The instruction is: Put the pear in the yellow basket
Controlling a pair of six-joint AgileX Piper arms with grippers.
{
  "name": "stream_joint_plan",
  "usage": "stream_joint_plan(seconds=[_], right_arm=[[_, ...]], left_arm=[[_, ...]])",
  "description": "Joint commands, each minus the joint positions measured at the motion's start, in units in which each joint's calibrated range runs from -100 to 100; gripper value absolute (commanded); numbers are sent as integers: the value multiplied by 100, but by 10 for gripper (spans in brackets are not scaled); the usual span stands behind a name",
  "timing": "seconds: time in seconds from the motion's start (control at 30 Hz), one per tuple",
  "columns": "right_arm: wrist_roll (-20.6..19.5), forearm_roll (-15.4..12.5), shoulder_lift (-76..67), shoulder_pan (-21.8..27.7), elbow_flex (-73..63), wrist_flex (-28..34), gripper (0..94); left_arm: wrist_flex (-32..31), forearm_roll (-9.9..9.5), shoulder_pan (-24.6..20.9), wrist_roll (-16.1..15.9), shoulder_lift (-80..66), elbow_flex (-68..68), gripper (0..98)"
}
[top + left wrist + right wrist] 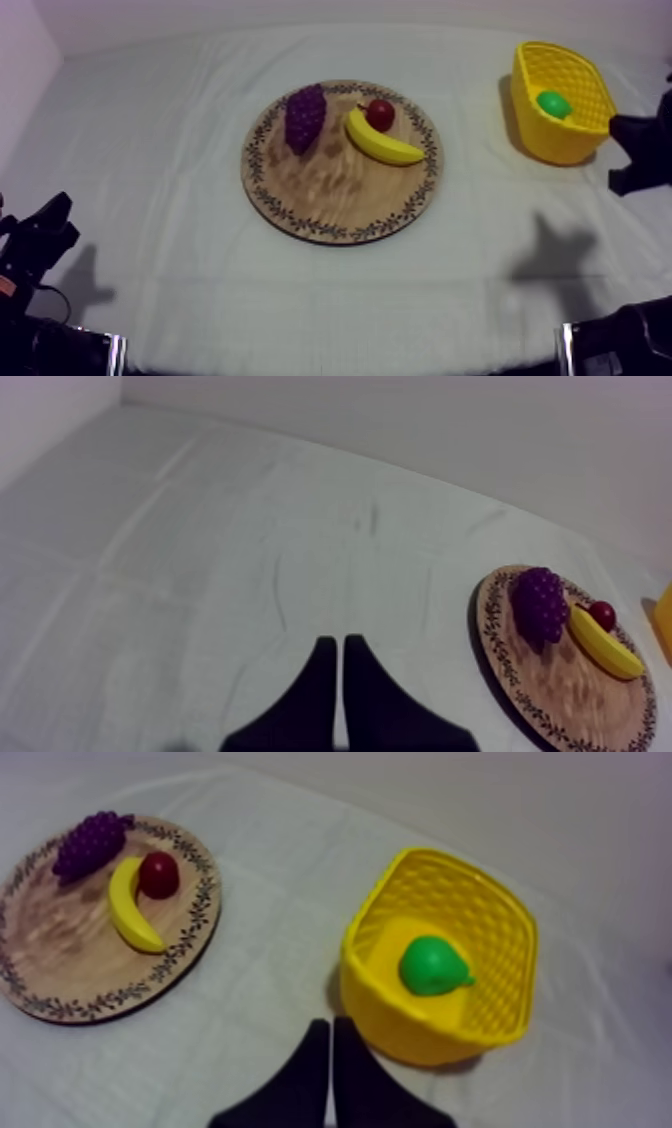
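Three toy fruits lie on the round wooden board [340,195] at the centre of the top view. A bunch of grapes [305,117] sits at the board's upper left and a banana [382,143] lies to the right of it. A small red fruit [380,114] touches the banana's inner curve. The pear [553,103] (green, resting on the basket floor) is inside the yellow basket [556,145]. The basket stands at the upper right of the frame, well apart from the board.

Left gripper [335,676]: both black fingers [315,696] lie together as a narrow wedge, closed on nothing, over bare cloth [200,576]. The board lies off to one side of it. In the top view the left arm [35,245] sits low at the lower left of the frame.

Right gripper [330,1057]: the fingers are likewise pressed together and hold nothing. The tips are near the basket's outer wall, with the pear inside beyond them. In the top view the right arm [645,150] is a black shape at the right edge, just beside the basket.
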Motion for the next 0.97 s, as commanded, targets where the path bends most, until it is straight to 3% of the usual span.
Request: stream_joint_plan(seconds=[0.0,0.13,0.27,0.33,0.4,0.57,0.63,0.73,0.87,0.93], right_arm=[[-305,-113,-755,38,709,-119,9],[-611,-252,-1415,108,1368,-173,7],[-649,-406,-1998,142,1868,-164,6],[-809,-365,-2214,140,1996,-88,5],[-1137,-194,-2371,129,2092,-4,5],[-2872,657,-2727,85,2380,168,5],[-3041,858,-2806,104,2466,105,5],[-2503,1011,-2856,138,2666,-578,5],[-1322,1076,-2876,153,2753,-724,5],[-922,1087,-2879,155,2767,-741,5]], left_arm=[[1,-3,1,0,2,-2,1],[1,-3,1,0,2,-2,1],[1,-3,1,0,2,-2,1],[1,-3,1,1,2,-2,1],[1,-3,1,-1,2,-2,1],[1,-3,1,0,2,-2,1],[1,-3,1,1,2,-2,1],[1,-3,1,-2,2,-2,1],[1,-3,1,-1,2,-2,1],[1,-3,1,0,2,-2,1]])
